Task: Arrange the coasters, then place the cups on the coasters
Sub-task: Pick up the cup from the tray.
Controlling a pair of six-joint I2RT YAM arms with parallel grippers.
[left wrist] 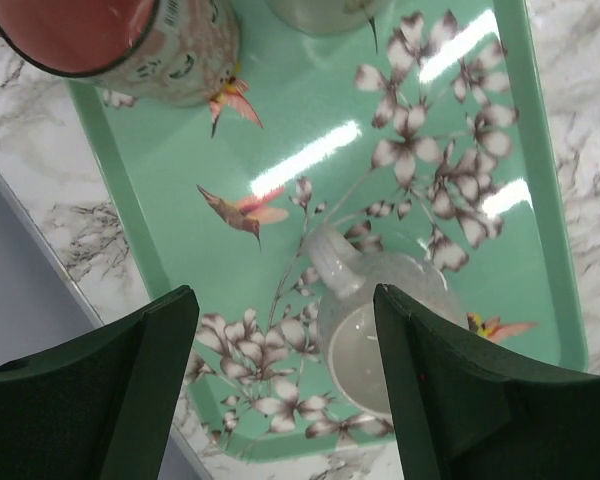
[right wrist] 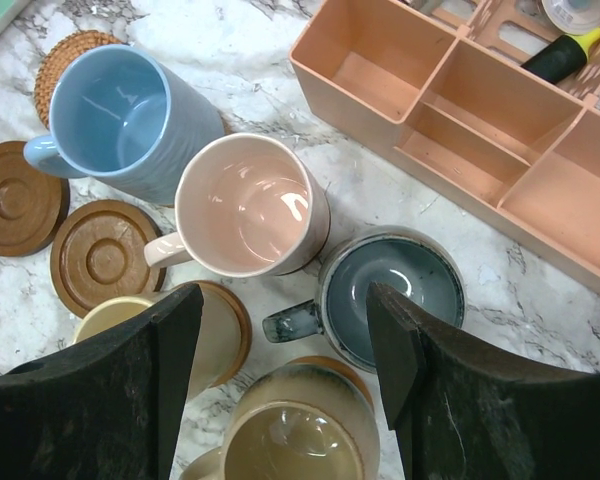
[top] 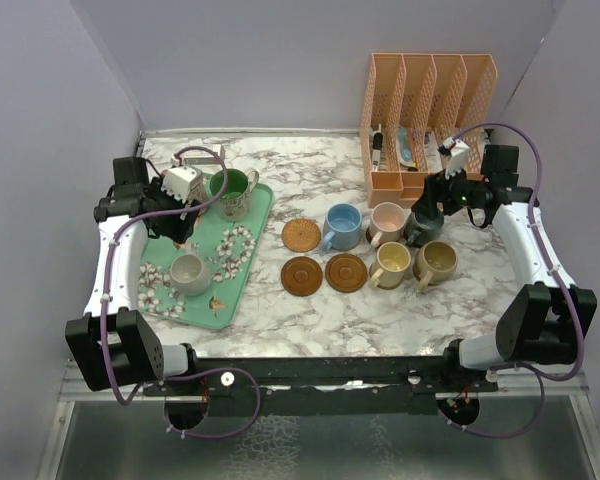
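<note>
Left claw (left wrist: 282, 300) open, hanging over the mint-green tray (left wrist: 160, 190). Cream mug (left wrist: 365, 340) stands upright on the tray, partly under one finger; red mug (left wrist: 90, 30) at a tray corner; green mug (top: 230, 188) also on the tray. Right claw (right wrist: 280, 295) open above the mug cluster on the counter (top: 320, 320): blue mug (right wrist: 120, 105), pink mug (right wrist: 242, 205), dark grey-teal mug (right wrist: 395, 285), yellow mug (top: 392, 262), tan mug (top: 438, 260), the last two on brown discs. Bare beside them: woven coaster (top: 302, 235), two ringed brown coasters (top: 346, 272).

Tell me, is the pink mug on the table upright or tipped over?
Upright. The pink mug has its rim facing up; the right wrist view looks straight down into it.
</note>
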